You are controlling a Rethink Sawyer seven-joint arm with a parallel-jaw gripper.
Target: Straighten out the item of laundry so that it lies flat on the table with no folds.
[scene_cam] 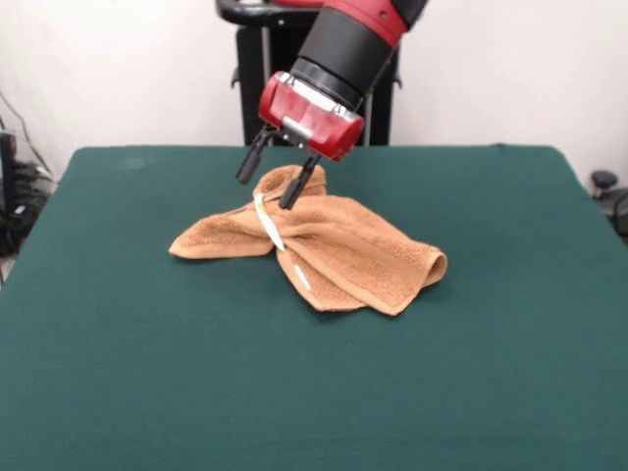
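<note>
The item of laundry, an orange-tan terry towel, lies rumpled and folded over itself near the middle of the dark green table. One flap points left, a rolled fold sits at the right, and a white tag strip crosses its upper left part. My gripper hangs just over the towel's raised peak, tilted, with its two black fingers apart. One finger tip meets the peak of the cloth; nothing is held between them.
The green cloth stretches wide on every side of the towel. Cables and dark gear sit off the table's left edge, and a black object stands past its right edge.
</note>
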